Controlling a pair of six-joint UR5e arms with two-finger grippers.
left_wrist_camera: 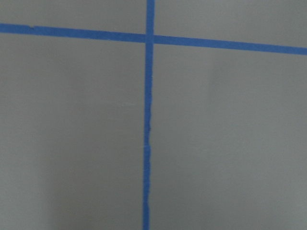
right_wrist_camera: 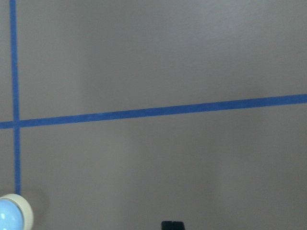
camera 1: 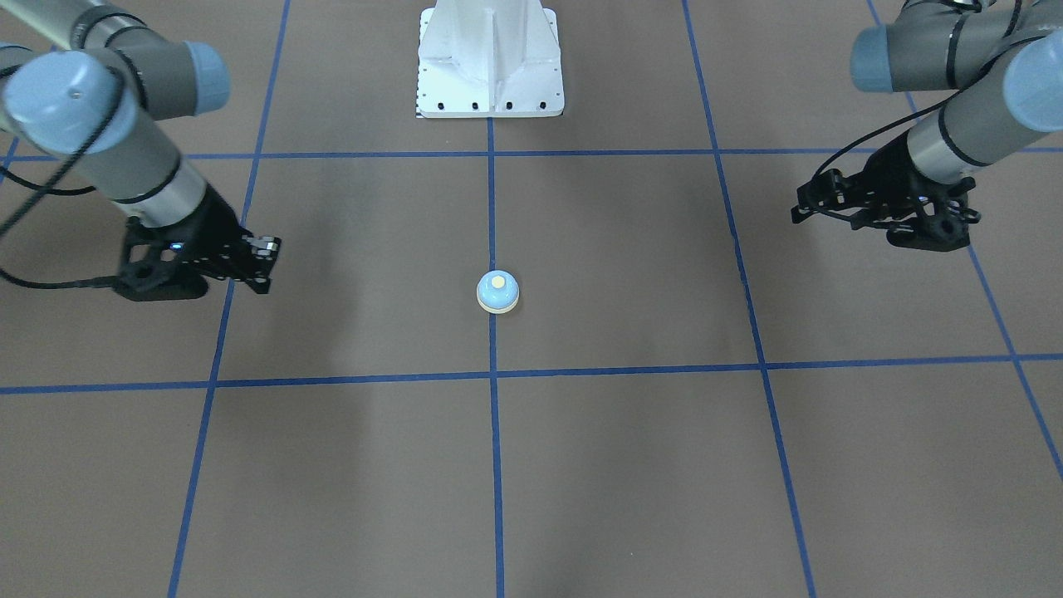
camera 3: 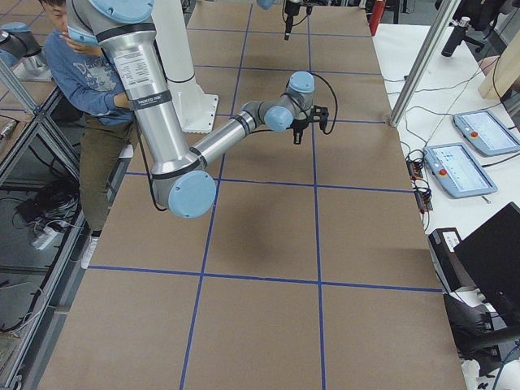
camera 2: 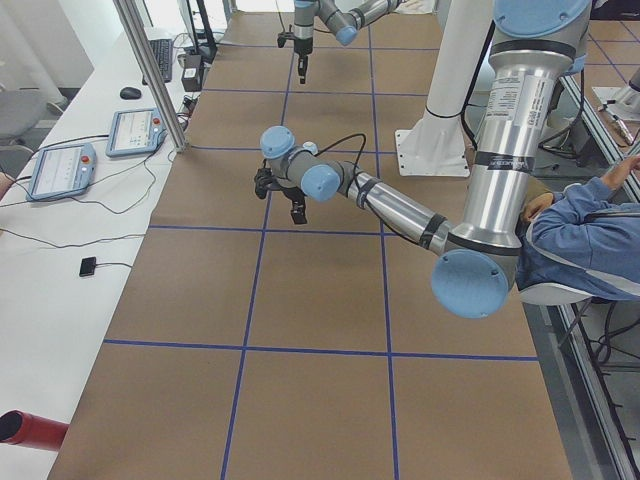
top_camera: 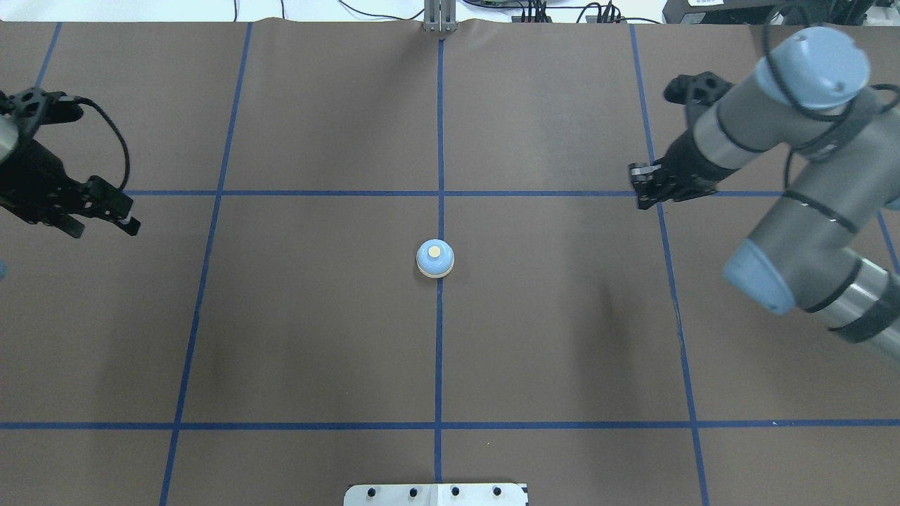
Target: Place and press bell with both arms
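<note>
The bell (camera 1: pixel 497 291) is a small light-blue dome with a cream base and a cream button. It stands upright on the centre blue tape line (top_camera: pixel 435 258). Its edge shows at the bottom left of the right wrist view (right_wrist_camera: pixel 12 215). My left gripper (top_camera: pixel 126 218) hangs far to the bell's left, open and empty, and also shows in the front view (camera 1: pixel 796 208). My right gripper (top_camera: pixel 640 186) hangs far to the bell's right, shut and empty (camera 1: pixel 264 264). Neither gripper touches the bell.
The brown table (top_camera: pixel 316 337) carries a grid of blue tape lines. The white bolted pedestal (camera 1: pixel 490 58) stands at the robot's edge. A seated person (camera 2: pixel 590 245) and tablets (camera 2: pixel 62 170) are beside the table in the side views.
</note>
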